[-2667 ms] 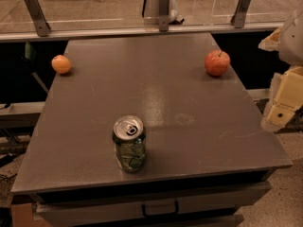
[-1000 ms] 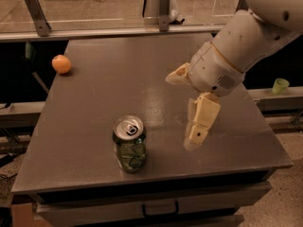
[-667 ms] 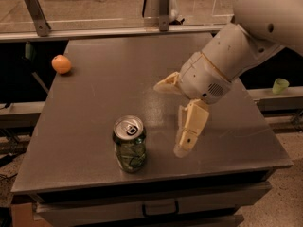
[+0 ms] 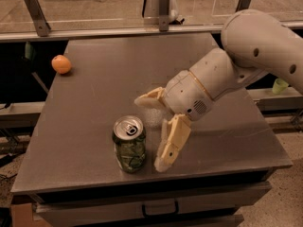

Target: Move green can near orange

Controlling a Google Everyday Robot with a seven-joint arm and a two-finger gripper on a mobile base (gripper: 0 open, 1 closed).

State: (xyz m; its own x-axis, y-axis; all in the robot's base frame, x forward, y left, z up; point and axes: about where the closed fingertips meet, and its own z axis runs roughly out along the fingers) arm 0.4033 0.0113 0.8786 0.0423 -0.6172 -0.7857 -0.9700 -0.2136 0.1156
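Note:
The green can (image 4: 129,144) stands upright near the front edge of the grey table (image 4: 94,103), silver top and pull tab facing up. The orange (image 4: 61,64) sits at the table's far left edge, well away from the can. My gripper (image 4: 149,131) is open just to the right of the can. One cream finger (image 4: 170,143) points down to the table close beside the can. The other finger (image 4: 147,98) reaches out behind and above the can. The fingers hold nothing.
My thick white arm (image 4: 246,56) comes in from the upper right and covers the table's right side. A metal rail (image 4: 161,30) with posts runs along the back edge. A small green cup (image 4: 280,85) sits off the table at right.
The arm has swung in from the right and moved left and down toward the can. The gripper now sits right beside it. The can and orange have not moved.

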